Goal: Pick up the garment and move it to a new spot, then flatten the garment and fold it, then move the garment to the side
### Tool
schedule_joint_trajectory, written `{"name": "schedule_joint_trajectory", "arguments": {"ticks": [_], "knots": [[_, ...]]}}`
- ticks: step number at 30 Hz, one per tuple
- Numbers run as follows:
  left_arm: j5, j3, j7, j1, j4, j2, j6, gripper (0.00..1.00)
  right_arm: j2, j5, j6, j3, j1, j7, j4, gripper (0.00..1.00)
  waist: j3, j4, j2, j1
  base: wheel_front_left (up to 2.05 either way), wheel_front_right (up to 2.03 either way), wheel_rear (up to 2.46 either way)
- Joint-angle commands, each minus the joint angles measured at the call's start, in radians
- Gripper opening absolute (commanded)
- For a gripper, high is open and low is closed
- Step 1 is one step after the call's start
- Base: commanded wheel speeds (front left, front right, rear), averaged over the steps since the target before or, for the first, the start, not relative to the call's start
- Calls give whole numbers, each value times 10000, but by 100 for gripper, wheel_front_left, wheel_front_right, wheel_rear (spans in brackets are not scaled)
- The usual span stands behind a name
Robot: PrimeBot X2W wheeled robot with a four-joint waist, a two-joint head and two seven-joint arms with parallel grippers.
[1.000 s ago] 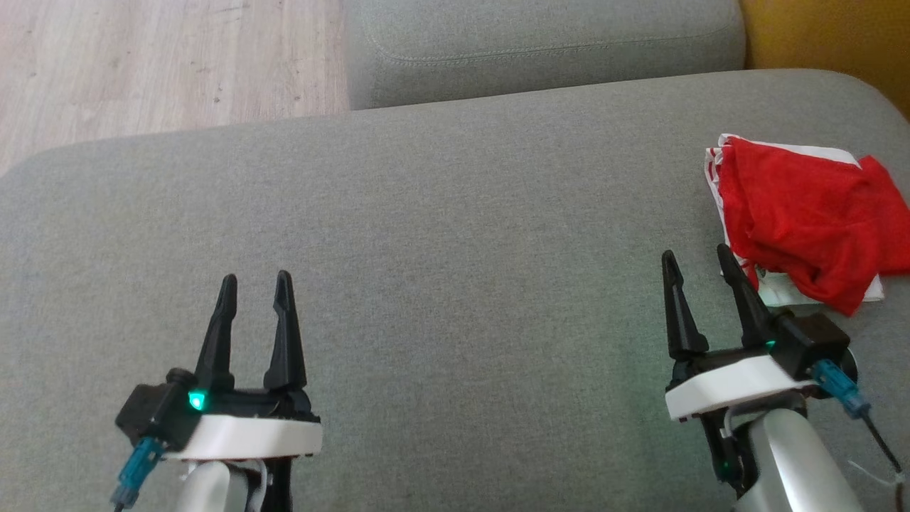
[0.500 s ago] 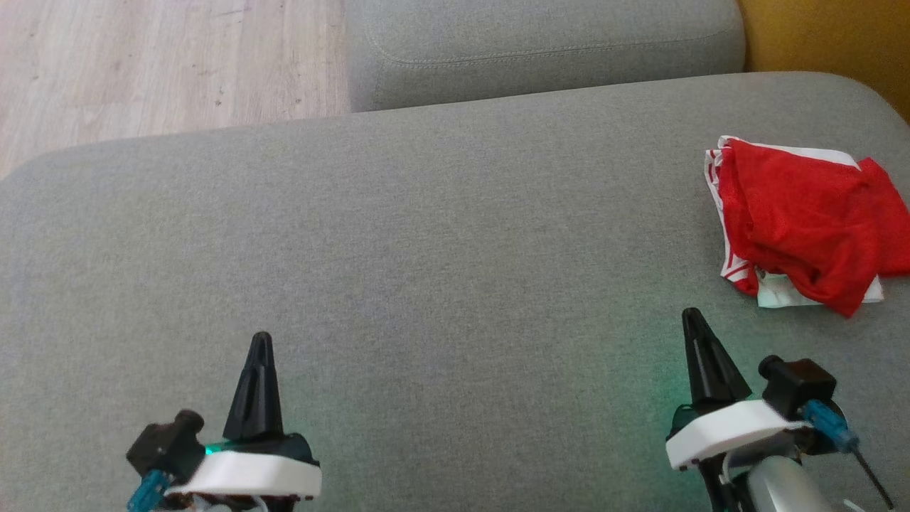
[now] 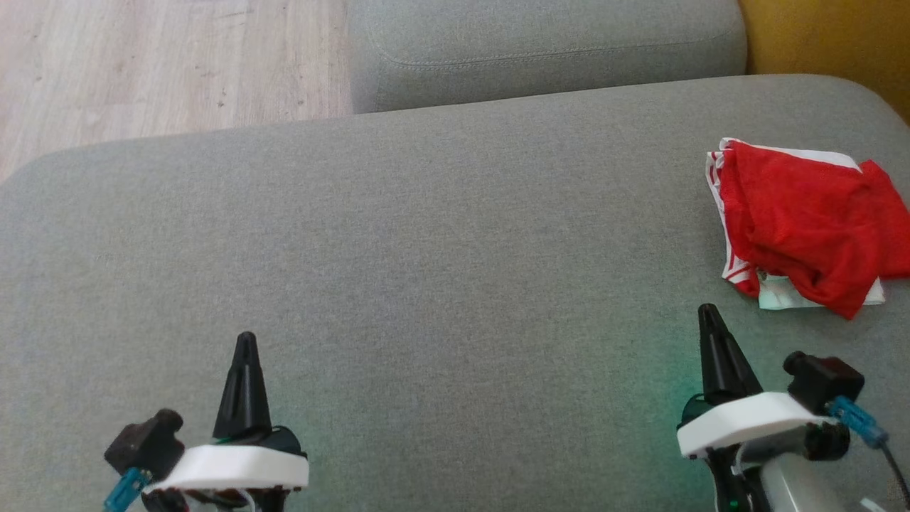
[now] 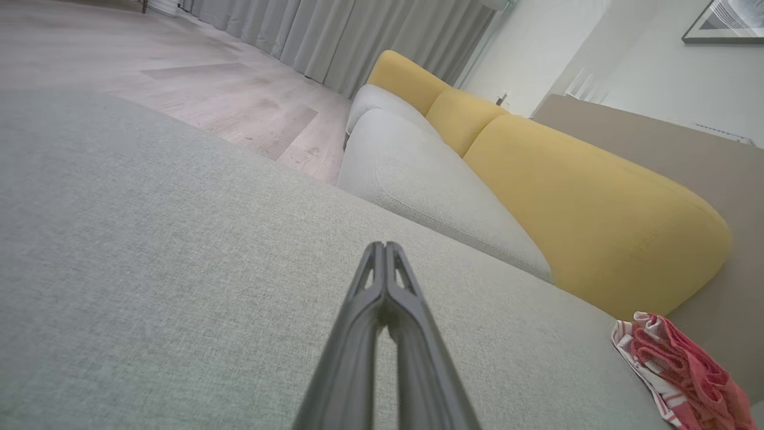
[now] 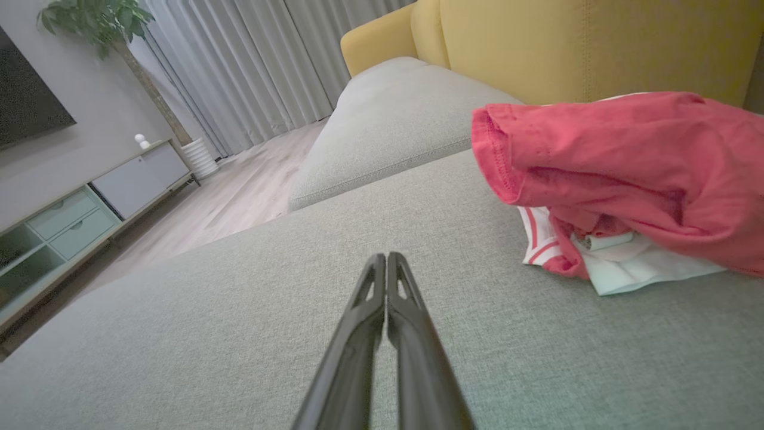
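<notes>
One crumpled red garment [image 3: 800, 227], edged in white with red stripes, is seen ahead of the right gripper [image 3: 709, 316] and off to its outer side, near the fingertips but apart from them. From the left gripper [image 3: 245, 343] it lies well apart, far across to the right. It is judged to be light, thin and limp, a cloth that will sag and drape once lifted and give the fingers no resistance. Nothing about it looks fragile, though a single thin layer may slip out of a shallow pinch. The heap is bunched in several layers, so a hold is best taken where the cloth stands up. That is the rolled red hem nearest the right gripper's tips, or the striped white edge beneath it, where a fold can be pinched through. Which part of the garment each edge belongs to cannot be told. Both grippers are seen with their fingers pressed together and holding nothing, so the jaws would have to be parted before any grasp. The garment is borne by a grey sofa seat cushion [image 3: 426, 249], whose wide bare stretch ahead of the left gripper is judged suitable as the new spot. A yellow backrest [image 5: 567, 42] is seen beyond the garment, and a pale wooden floor [image 3: 142, 57] beyond the cushion's far edge.
</notes>
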Motion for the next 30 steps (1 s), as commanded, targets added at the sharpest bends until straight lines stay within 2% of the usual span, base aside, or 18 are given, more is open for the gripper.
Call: {"name": "schedule_joint_trajectory", "arguments": {"ticks": [1, 30], "knots": [[-314, 180, 63, -440, -293, 54, -26, 0, -76, 408, 14, -82, -471, 87, -397, 0, -6, 5, 0, 0, 0, 0, 0], [-3133, 732, 864, -571, -267, 100, -67, 0, -129, 3825, 32, -487, -425, 858, -723, 0, -84, 74, 0, 0, 0, 0, 0]]}}
